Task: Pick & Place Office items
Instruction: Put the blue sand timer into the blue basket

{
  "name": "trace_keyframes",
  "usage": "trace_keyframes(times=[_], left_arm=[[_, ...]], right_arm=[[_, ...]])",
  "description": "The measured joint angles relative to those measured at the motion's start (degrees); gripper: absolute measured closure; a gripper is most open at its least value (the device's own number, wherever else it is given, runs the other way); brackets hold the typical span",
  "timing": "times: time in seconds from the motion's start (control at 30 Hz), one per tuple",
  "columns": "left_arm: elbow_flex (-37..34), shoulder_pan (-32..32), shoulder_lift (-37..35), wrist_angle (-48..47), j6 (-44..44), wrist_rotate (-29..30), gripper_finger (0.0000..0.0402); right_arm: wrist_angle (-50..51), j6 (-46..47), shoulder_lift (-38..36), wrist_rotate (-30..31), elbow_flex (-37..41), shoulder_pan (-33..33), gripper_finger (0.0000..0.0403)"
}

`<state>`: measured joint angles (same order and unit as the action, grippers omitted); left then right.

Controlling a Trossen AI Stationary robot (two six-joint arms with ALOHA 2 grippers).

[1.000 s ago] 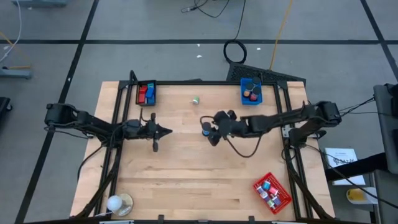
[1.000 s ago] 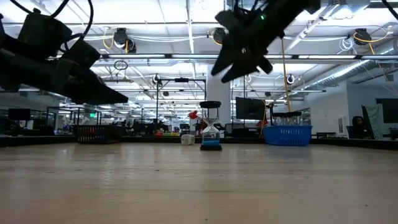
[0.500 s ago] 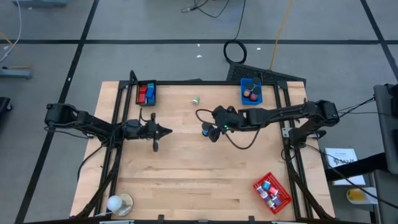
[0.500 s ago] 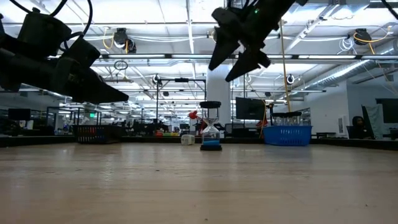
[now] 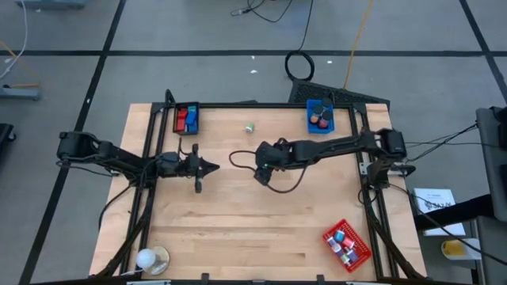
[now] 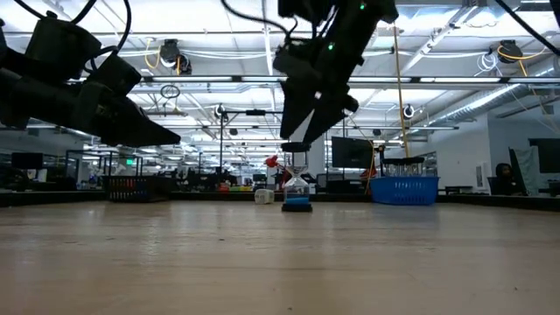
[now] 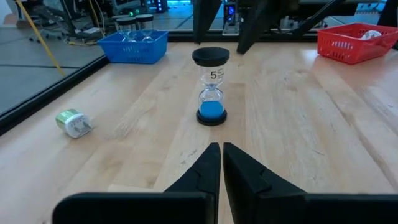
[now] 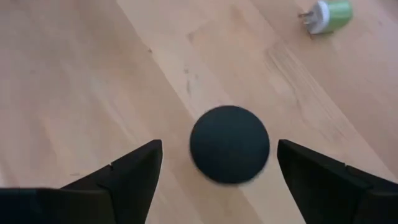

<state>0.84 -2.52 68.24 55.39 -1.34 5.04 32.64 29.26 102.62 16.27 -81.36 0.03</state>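
A small hourglass (image 7: 211, 93) with black caps and blue sand stands upright on its bottom cap at the table's middle (image 6: 297, 191). My right gripper (image 6: 302, 133) hovers just above it, open and pointing steeply down. In the right wrist view its fingers stand on either side of the black top cap (image 8: 230, 144) without touching it. My left gripper (image 5: 212, 166) waits shut to the hourglass's left, pointing at it (image 7: 221, 149). A green and white plug (image 5: 249, 127) lies on its side toward the far edge.
A black tray (image 5: 186, 119) with red and blue items sits at the far left and a blue tray (image 5: 320, 116) at the far right. A red tray (image 5: 346, 245) holding several small items sits at the near right. A round white and tan object (image 5: 150, 258) lies at the near left corner.
My right gripper has opened wide, moved toward the table's left until it stands over the hourglass, and tipped to point more steeply down. The hourglass has stayed where it was.
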Motion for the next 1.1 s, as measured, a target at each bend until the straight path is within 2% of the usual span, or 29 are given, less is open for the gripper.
trace_keyframes(times=[0.27, 0.5, 0.87, 1.1], left_arm=[[0.00, 0.00, -0.02, -0.42, 0.04, -0.05, 0.0398], [0.00, 0.00, -0.02, -0.39, 0.23, -0.07, 0.0376], [0.00, 0.00, -0.02, -0.39, 0.55, -0.09, 0.0398], [0.00, 0.00, -0.02, -0.97, 1.00, -0.05, 0.0378]], right_arm=[[0.19, -0.81, 2.38, 0.20, -0.38, -0.88, 0.0081], [-3.59, -1.92, 2.32, 1.44, 1.30, -0.96, 0.0074], [-12.50, -3.59, 2.34, 1.44, 7.08, -1.18, 0.0133], [-12.69, -4.46, 2.34, 1.46, 7.12, -1.18, 0.0199]])
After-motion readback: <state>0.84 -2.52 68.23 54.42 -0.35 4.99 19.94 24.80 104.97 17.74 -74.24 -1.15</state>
